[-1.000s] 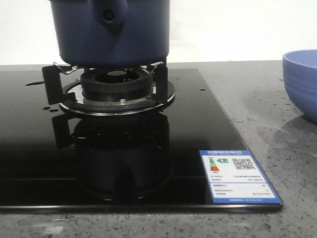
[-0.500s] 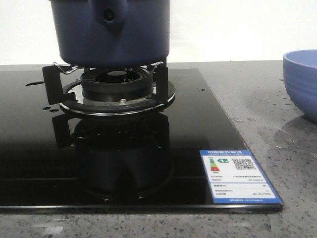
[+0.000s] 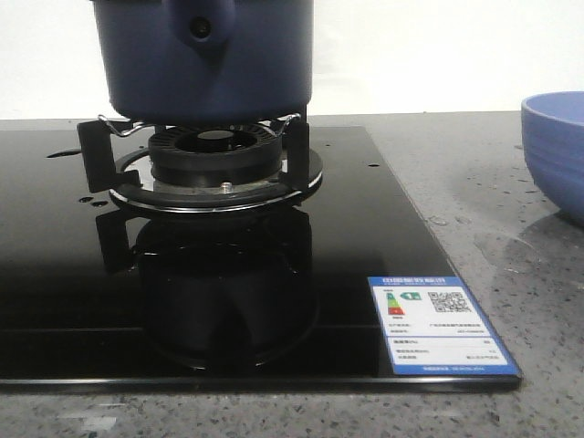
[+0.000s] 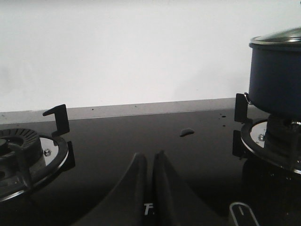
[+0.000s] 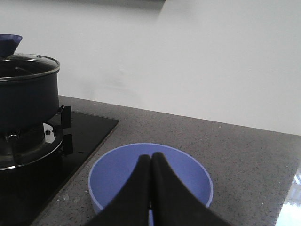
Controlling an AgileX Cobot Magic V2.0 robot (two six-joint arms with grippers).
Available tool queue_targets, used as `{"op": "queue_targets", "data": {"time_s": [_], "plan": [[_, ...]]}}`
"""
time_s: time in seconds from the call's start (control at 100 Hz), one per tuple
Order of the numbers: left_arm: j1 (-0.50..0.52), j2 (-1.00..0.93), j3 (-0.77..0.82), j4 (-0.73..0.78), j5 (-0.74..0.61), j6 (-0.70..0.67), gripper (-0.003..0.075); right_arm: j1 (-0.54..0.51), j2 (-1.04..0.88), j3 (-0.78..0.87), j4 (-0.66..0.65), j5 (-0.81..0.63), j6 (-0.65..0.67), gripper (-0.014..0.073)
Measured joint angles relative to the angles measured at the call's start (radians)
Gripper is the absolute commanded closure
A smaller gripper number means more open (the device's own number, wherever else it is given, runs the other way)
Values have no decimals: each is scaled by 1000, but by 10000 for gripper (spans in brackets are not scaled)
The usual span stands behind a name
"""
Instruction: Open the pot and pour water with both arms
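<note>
- A dark navy pot [image 3: 205, 59] sits on the metal supports of a gas burner [image 3: 216, 164], its stubby handle end with a round hole facing the front camera.
- The burner is set in a glossy black glass hob [image 3: 365, 228], which lies on a grey speckled counter [image 3: 493, 210].
- A glass lid with a metal rim [image 5: 29, 63] covers the pot, seen in both wrist views.
- Small drops and a thin puddle of water [image 4: 186, 132] glisten on the hob between the pot's burner and a second burner [image 4: 23, 150].
- A lighter blue bowl [image 5: 150, 181] stands on the counter just beside the hob, well apart from the pot.
- The left gripper [image 4: 149, 162] hovers low over the hob, jaws clenched together on nothing.
- The right gripper [image 5: 151, 165] hangs above the bowl, jaws likewise pressed together and empty.
- A blue-and-white energy label [image 3: 443, 324] is stuck on the hob's near right corner.
</note>
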Motion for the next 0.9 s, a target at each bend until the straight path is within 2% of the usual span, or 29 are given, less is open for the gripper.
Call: {"op": "queue_targets", "data": {"time_s": [0.19,0.29,0.9], "plan": [[0,-78,0,53,267,-12,741,0,0,0,0,0,0,657],[0,-78,0,56,364,-13,741,0,2,0,0,0,0,657],[0,-78,0,56,376,-16,741,0,2,0,0,0,0,657]]}}
